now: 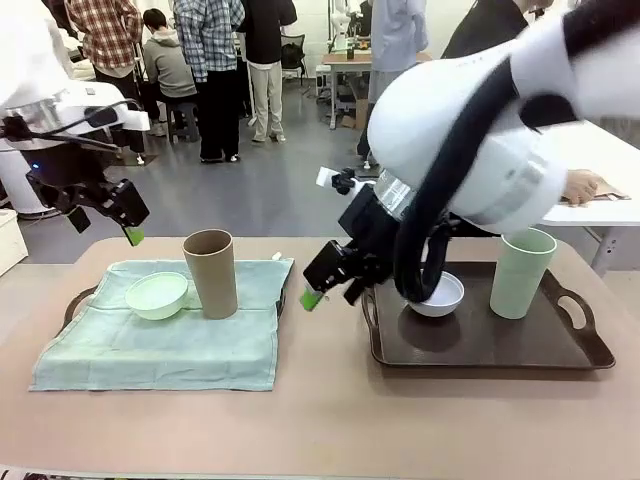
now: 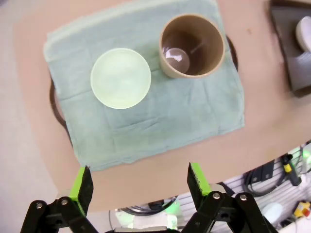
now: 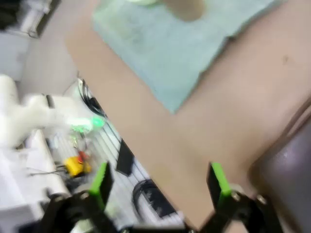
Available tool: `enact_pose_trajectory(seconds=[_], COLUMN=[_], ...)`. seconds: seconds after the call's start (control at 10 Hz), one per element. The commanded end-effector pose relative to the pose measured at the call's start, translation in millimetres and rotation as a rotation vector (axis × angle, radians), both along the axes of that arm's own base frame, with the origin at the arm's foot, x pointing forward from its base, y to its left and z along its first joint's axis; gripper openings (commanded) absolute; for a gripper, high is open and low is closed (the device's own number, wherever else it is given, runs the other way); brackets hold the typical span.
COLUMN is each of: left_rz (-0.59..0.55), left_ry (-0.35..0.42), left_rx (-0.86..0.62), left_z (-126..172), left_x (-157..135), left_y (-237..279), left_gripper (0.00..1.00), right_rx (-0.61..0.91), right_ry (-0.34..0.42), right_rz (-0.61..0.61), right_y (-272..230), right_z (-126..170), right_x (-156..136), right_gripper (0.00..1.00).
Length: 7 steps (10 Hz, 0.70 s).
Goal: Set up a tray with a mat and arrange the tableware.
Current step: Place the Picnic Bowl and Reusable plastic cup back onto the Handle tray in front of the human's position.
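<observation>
Done: mint-green cloth mat (image 1: 170,345) covers black tray (image 1: 78,302), bench left; tall tan-brown cup (image 1: 211,272) and small light green bowl (image 1: 157,295) on it.
Remaining, likely: small whitish-blue bowl (image 1: 440,295) and tall pale green cup (image 1: 521,272), on bare dark brown tray (image 1: 480,345).
Grippers: left gripper (image 2: 139,180) and right gripper (image 3: 159,178) open, empty.

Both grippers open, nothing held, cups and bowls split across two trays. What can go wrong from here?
1. The right arm's black cable hangs close by the white bowl; a swing could knock it across the bare tray.
2. The tall tan cup stands on soft cloth, near the right gripper; a brush may tip it.
3. Snagging that cloth would likely drag the cup and green bowl.
</observation>
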<state>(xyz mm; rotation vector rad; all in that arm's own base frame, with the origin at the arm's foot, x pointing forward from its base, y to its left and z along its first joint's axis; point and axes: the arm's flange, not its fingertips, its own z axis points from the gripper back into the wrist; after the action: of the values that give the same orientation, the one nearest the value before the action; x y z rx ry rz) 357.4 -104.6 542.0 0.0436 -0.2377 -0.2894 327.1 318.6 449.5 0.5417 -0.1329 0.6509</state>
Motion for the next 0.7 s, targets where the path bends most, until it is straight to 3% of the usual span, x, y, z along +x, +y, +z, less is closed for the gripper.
enact_pose_trajectory(seconds=[0.0, 0.1, 0.2, 0.3, 0.6], left_rz=[0.029, 0.029, 0.029, 0.029, 0.029], left_ry=[0.008, 0.008, 0.008, 0.008, 0.008], left_rx=[-0.027, -0.027, -0.027, -0.027, -0.027], left_z=[-0.8, -0.8, -0.8, -0.8, -0.8], left_x=[3.6, 3.6, 3.6, 3.6, 3.6], left_y=[13.2, 13.2, 13.2, 13.2, 13.2], left_gripper=[0.46, 0.46, 0.46, 0.46, 0.46], right_rx=[-0.343, -0.381, -0.401, -0.24, -0.24], right_ry=[0.308, 0.281, 0.176, 0.078, 0.078], right_rz=[-0.327, -0.377, -0.348, -0.221, -0.221], right_y=[50.0, 53.8, 63.6, 7.1, 7.1], right_z=[96.5, 112.6, 118.8, 33.8, 33.8], right_x=[-42.1, -53.5, -53.9, -39.7, -39.7], right_gripper=[1.0, 1.0, 1.0, 1.0, 1.0])
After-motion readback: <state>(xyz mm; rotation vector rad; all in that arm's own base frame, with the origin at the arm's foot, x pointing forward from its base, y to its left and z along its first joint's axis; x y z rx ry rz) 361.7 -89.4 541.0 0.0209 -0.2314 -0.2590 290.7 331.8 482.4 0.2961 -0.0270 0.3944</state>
